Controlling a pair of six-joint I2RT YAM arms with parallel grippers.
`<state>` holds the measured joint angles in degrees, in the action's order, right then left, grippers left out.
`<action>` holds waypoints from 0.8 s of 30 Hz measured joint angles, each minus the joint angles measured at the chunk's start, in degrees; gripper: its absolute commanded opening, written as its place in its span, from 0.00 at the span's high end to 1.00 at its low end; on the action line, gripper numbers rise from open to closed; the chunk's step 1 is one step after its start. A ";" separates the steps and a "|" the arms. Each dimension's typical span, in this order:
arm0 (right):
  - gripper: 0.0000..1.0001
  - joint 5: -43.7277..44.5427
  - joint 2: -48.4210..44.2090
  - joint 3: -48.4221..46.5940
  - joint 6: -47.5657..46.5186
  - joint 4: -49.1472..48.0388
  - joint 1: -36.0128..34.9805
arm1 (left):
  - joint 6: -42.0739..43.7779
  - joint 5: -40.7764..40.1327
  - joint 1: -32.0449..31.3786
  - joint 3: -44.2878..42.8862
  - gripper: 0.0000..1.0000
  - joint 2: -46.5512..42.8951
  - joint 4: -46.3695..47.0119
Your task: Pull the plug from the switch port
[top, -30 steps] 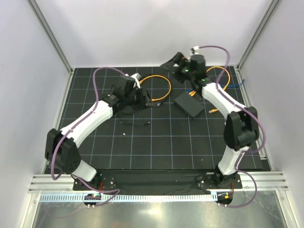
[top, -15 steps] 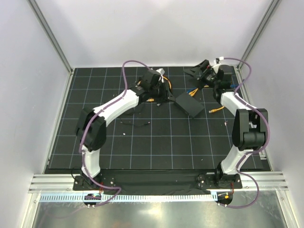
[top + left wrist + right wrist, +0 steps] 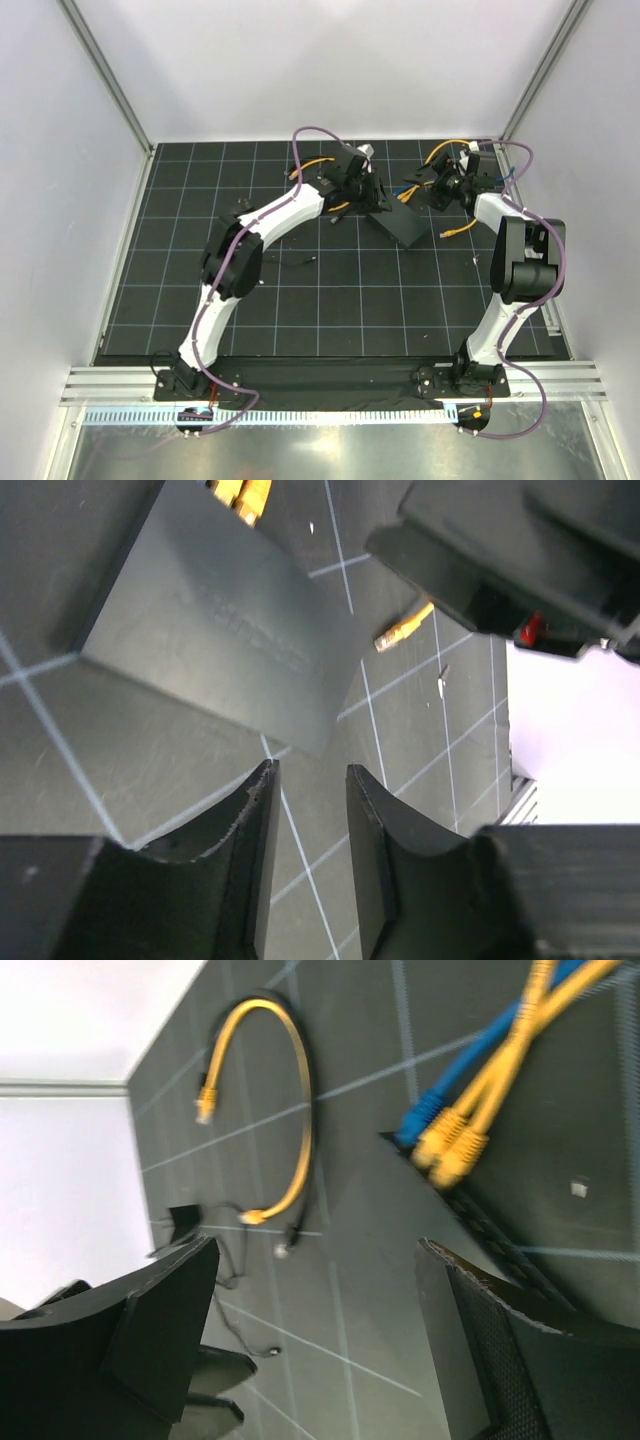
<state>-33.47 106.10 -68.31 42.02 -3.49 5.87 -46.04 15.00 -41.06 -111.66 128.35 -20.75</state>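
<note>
The flat matte-black switch box [image 3: 405,226] lies on the gridded mat at the back right. Two yellow plugs and a blue plug [image 3: 441,1140] sit in the ports along its far edge [image 3: 480,1222]; the top view shows them as an orange spot [image 3: 404,196]. My left gripper [image 3: 376,197] is beside the box's left end, its jaws a narrow gap apart and empty [image 3: 308,780], with the box [image 3: 215,630] just ahead. My right gripper [image 3: 418,187] hovers by the plug edge, jaws wide open and empty [image 3: 320,1248].
A loose yellow plug [image 3: 452,231] lies right of the box and also shows in the left wrist view [image 3: 404,630]. A yellow cable loop [image 3: 297,1110] and a small black lump with thin wire [image 3: 180,1222] lie left of the box. Thin black wire [image 3: 290,260] lies mid-mat. White walls stand close behind.
My left arm has swung right, bringing its gripper up to the box's left end. My right gripper has come right and nearer, from the back of the mat to the plug edge.
</note>
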 measured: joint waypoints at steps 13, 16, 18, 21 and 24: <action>0.35 -5.62 7.98 -2.54 -5.46 2.91 3.50 | -0.22 -0.02 -1.03 -10.67 0.67 12.57 2.16; 0.36 -7.41 10.36 -2.86 -5.44 2.25 4.02 | -0.87 -0.04 -1.09 -11.23 0.68 14.03 2.80; 0.36 -8.11 11.65 -3.37 -5.44 2.12 4.15 | -1.66 -0.13 -1.09 -11.23 0.69 14.58 3.02; 0.36 -9.11 13.35 -4.35 -5.18 0.81 4.15 | -2.47 -0.46 -1.09 -11.23 0.70 15.21 3.32; 0.37 -9.79 14.34 -4.83 -4.66 -0.42 4.13 | -3.13 -0.52 -1.09 -11.23 0.70 15.43 3.41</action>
<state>-43.27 120.44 -73.14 37.36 -3.90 10.00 -49.17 14.48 -42.15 -122.89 143.79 -17.34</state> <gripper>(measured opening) 0.642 0.304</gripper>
